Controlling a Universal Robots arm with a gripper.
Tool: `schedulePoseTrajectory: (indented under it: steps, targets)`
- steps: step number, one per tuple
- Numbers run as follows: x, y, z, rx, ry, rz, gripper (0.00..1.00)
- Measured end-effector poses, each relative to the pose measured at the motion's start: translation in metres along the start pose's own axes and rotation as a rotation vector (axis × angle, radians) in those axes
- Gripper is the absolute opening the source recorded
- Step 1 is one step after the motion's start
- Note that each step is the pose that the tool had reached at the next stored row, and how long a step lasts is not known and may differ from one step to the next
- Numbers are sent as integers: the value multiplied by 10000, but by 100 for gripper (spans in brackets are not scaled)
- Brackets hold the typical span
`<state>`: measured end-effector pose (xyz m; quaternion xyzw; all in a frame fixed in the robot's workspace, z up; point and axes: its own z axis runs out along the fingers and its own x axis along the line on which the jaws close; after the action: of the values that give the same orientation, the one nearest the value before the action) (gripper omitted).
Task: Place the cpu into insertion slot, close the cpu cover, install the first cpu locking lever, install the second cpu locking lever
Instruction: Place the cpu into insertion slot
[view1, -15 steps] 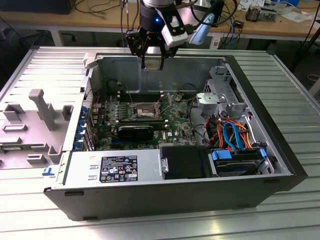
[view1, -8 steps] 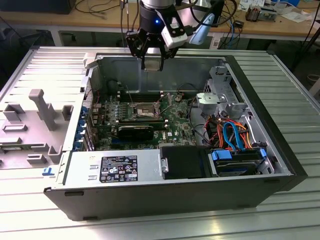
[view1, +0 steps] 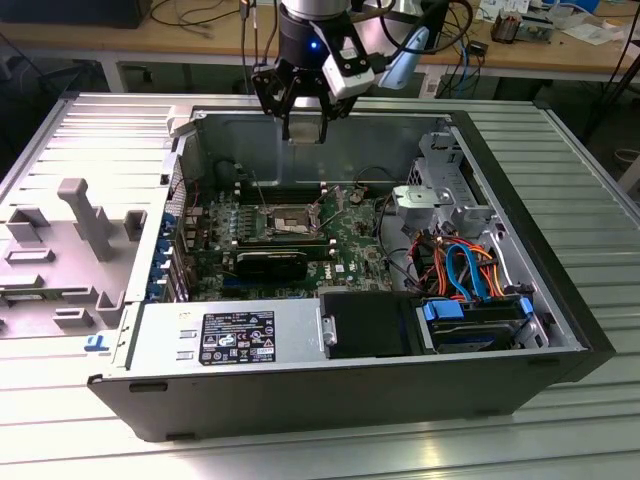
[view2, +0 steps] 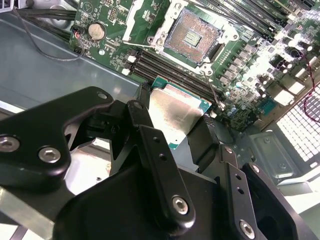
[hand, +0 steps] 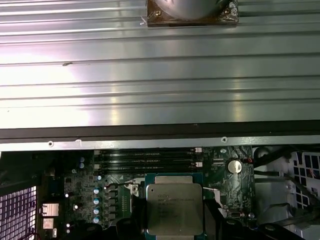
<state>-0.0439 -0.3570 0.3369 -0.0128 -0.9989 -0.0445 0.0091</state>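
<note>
My gripper (view1: 305, 126) hangs above the back wall of the open computer case (view1: 150, 390), shut on the cpu (view2: 172, 112), a flat square chip with a silver-grey top. One black finger (view2: 150, 137) presses on each side of the chip. In the first wrist view the cpu (hand: 175, 207) sits between the lens and the board. The insertion slot (view2: 192, 35) lies open on the green board (view1: 350, 245) below, its dark pin grid bare. The silver cpu cover (view2: 140, 20) stands swung up beside it. In the exterior view the insertion slot (view1: 290, 220) is well below the gripper.
Long black memory slots (view2: 160, 65) run beside the socket. A power supply (view1: 230, 335) lies along the near wall. A drive cage with blue and orange cables (view1: 465, 275) fills the exterior view's right. A grey fixture (view1: 85, 215) lies left of the case on the ribbed metal table (view1: 560, 430).
</note>
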Motion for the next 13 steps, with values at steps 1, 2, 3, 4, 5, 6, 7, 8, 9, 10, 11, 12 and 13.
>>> schedulePoseTrajectory:
  steps: [1,2,3,4,5,6,7,8,9,10,11,12,13]
  targets:
    - [1,-1,3,1,0,-1,55]
    - [3,-4,7,2,0,-1,55]
    - [5,-5,8,3,0,0,55]
    - [6,-6,11,3,0,0,55]
    - [8,-9,15,4,0,0,55]
    - [10,-11,17,4,0,0,55]
    - [12,-14,20,5,0,1,55]
    - [16,-19,25,5,0,-1,55]
    - [17,-21,27,6,0,-1,55]
    - [18,-24,31,5,-1,0,55]
    - [19,-29,39,9,0,0,55]
    - [21,-32,42,12,0,0,55]
    - [22,-35,47,13,0,1,55]
